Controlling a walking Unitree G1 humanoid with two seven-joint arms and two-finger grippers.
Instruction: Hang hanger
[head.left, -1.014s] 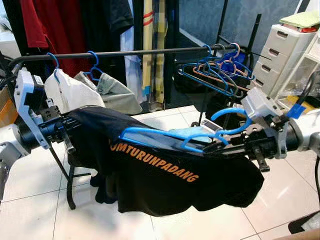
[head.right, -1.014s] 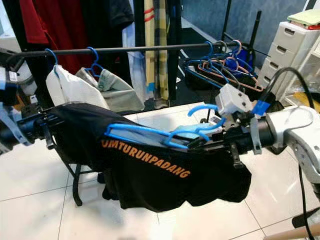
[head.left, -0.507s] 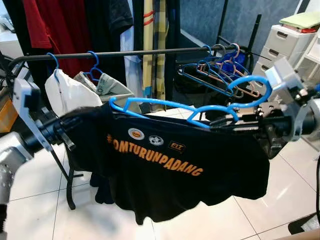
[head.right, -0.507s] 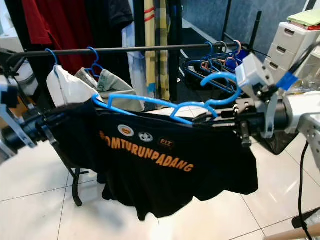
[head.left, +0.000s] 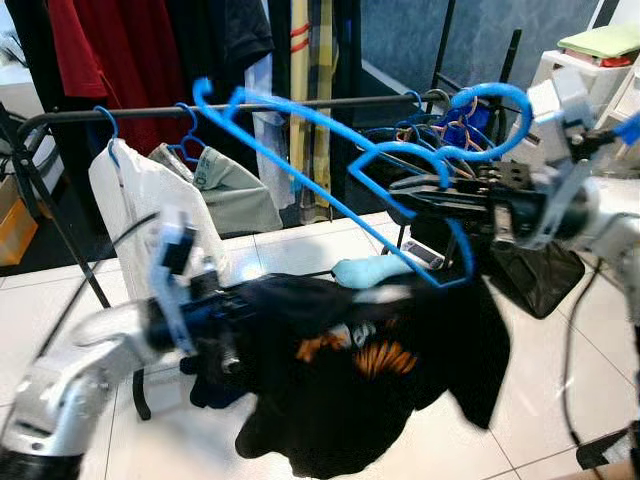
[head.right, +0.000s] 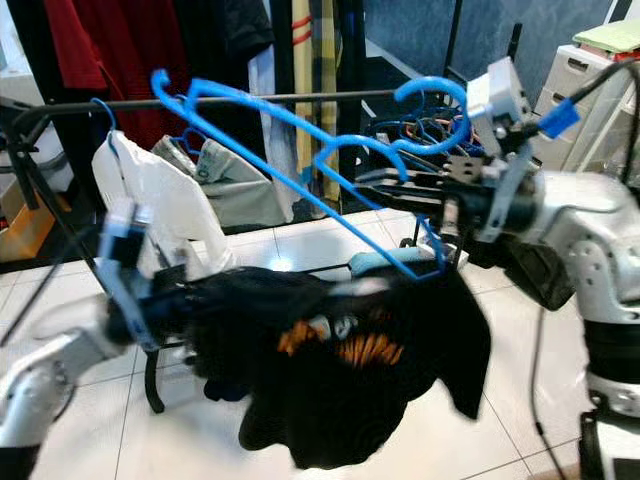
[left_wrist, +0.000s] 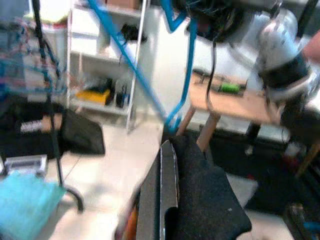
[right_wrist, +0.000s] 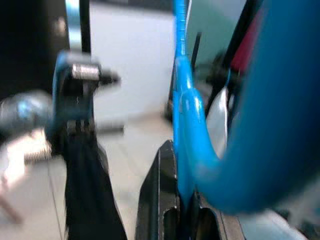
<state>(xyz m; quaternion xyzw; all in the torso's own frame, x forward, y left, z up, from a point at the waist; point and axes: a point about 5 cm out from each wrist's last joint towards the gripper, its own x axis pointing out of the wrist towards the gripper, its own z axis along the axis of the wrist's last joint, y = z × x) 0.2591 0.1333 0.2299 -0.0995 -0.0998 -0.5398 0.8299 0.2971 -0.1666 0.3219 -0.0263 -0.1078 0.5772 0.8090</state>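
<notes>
The blue hanger is held tilted in front of the rail, its neck pinched by the right claw. The black shirt, bunched below the rail and gripped by the left claw, appears to hang from one hanger end alone, so it could slip off if pulled. The pinch on the neck is shown close up by the right wrist view; the shirt fold clamped between black fingers is shown by the left wrist view.

Clothes rail: hanger raised before it; T-shirt below hanger; drawer unit right of rail.
</notes>
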